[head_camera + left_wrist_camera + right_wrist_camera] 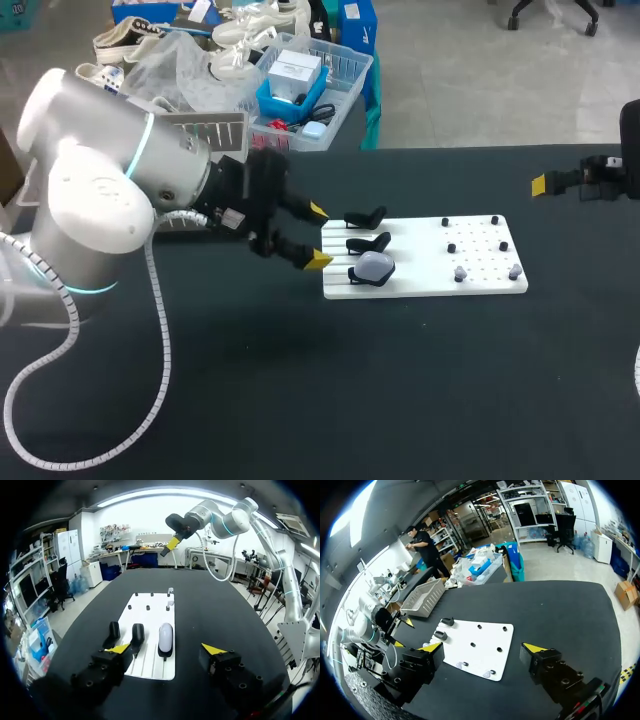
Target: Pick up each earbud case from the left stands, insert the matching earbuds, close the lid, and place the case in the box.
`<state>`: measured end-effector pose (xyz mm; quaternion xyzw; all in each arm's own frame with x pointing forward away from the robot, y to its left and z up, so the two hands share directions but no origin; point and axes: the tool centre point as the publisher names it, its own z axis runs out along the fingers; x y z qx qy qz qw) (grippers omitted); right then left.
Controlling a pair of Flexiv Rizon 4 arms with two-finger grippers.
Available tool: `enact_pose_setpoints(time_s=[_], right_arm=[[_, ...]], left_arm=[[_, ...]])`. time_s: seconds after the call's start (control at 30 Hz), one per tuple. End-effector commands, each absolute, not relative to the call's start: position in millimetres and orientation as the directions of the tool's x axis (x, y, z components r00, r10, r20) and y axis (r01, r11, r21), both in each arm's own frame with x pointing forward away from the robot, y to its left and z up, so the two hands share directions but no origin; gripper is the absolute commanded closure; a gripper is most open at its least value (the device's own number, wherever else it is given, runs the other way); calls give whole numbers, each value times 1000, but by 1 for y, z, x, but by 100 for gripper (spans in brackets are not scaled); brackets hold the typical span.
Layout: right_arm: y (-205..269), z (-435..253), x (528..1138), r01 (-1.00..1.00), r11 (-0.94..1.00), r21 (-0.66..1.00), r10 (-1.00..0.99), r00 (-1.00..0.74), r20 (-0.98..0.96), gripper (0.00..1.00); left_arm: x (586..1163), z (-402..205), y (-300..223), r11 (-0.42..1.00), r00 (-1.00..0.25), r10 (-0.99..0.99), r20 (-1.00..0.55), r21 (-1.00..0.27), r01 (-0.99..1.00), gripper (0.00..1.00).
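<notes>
**LEFT TOOL LINED UP ON THE CASE; PICK NOT YET MADE**

The case (375, 266), pale and rounded, sits on the stand nearest the robot, one of three stands (368, 243) along the left end of the white board (420, 285). The other two stands are black and bare. The stands raise the case off the board, which likely leaves room for a finger on either side.

At the board's other end, dark pegs (452, 248) stand in rows. Two pale earbuds (460, 273) sit in the row nearest the robot, well apart from the case. Whether they match this case cannot be told.

The left tool (317, 235) hangs just beside the stand end of the board, its fingers spread wide and holding nothing. In the left wrist view the case lies ahead of it, in line with the gap between the fingers and touching neither. This pose suits a straight approach.

The right tool (484, 648) is also wide and empty. It is well apart from the board, over the right side of the desk (300, 400), probably parked to keep the approach free.

The box (422, 599), a grey basket, stands at the desk's far left edge, beyond the left arm.

Judged step: picking up the case. Insertion, closing and boxing are not yet done.
</notes>
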<state>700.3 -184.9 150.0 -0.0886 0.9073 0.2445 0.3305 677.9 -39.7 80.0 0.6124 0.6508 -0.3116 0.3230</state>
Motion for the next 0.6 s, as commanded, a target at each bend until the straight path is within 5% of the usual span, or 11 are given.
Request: enact_pose_setpoints(time_s=[0.03, 0.4, 0.47, 0.6], right_arm=[[-185, 150, 701, -324, 864, 386, 0, -766, -643, 0], [-185, 150, 701, -324, 864, 386, 0, -766, -643, 0], [-185, 150, 701, -324, 864, 386, 0, -766, -643, 0], [-185, 150, 701, -324, 864, 386, 0, -766, -643, 0]], left_arm=[[680, 71, -46, 59, -39, 593, -805, -4, 998, 13], [679, 51, -52, 41, -24, 612, -790, 1, 999, 30], [679, 47, -53, 39, -22, 615, -788, 3, 999, 52], [682, 43, -55, 49, -28, 619, -785, 2, 999, 50]])
